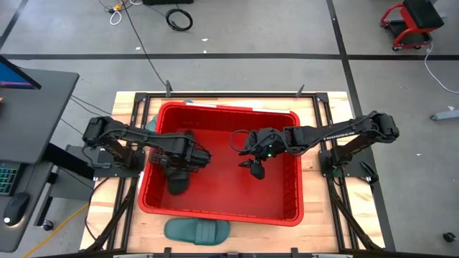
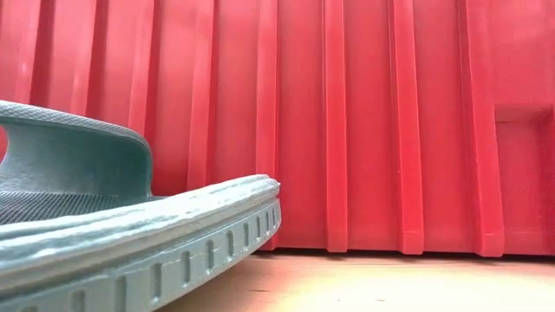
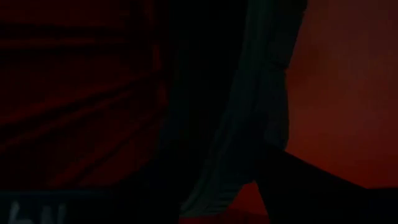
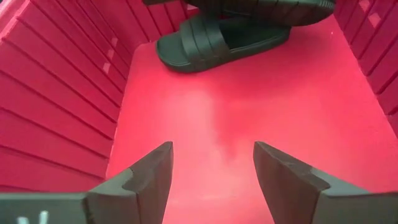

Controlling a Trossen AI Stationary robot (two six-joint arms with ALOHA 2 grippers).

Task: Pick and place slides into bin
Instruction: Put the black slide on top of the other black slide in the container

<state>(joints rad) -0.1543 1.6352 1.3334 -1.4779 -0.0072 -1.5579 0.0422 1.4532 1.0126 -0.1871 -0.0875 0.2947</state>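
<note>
The red bin point(image 1: 222, 215) fills the middle of the table, and both arms reach into it. My left gripper point(image 1: 179, 161) hangs over the bin's left part, pointing down, directly above a black slide point(image 1: 178, 185). The left wrist view is dark and shows a slide's edge point(image 3: 249, 112) close up. My right gripper point(image 4: 211, 174) stands open over the bare bin floor at mid-right, apart from the black slide point(image 4: 217, 40), which lies sole-down on the floor. A dark teal-green slide point(image 1: 197, 231) lies sole-down on the table in front of the bin's near wall point(image 2: 390, 130).
A second dark slide shape point(image 4: 261, 7) shows above the black one at the edge of the right wrist view. The bin's ribbed walls point(image 4: 56, 106) close in on all sides. A desk with a keyboard point(image 1: 11, 175) stands left of the table. Bare wood point(image 1: 323, 215) lies right of the bin.
</note>
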